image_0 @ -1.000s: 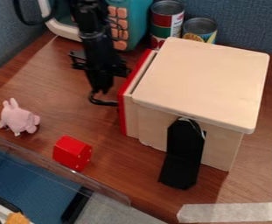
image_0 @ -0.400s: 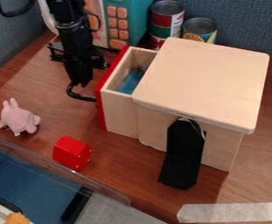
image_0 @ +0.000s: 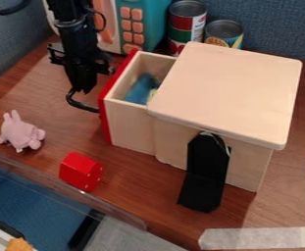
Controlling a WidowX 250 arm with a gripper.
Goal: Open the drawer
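1. Down near the front, a red block (image_0: 81, 172) is being held up by the brown table (image_0: 138, 188).
2. Beyond it, a pink toy (image_0: 21, 133) is being seen.
3. Farther back, the drawer (image_0: 132, 128) is being shown partly out of the wooden box (image_0: 226, 90), with a blue thing (image_0: 140, 89) inside.
4. By its red front, the black gripper (image_0: 81, 90) is being held up; how its jaws are being set cannot be told.
5. Behind the box, two cans (image_0: 187, 24) are being seen.
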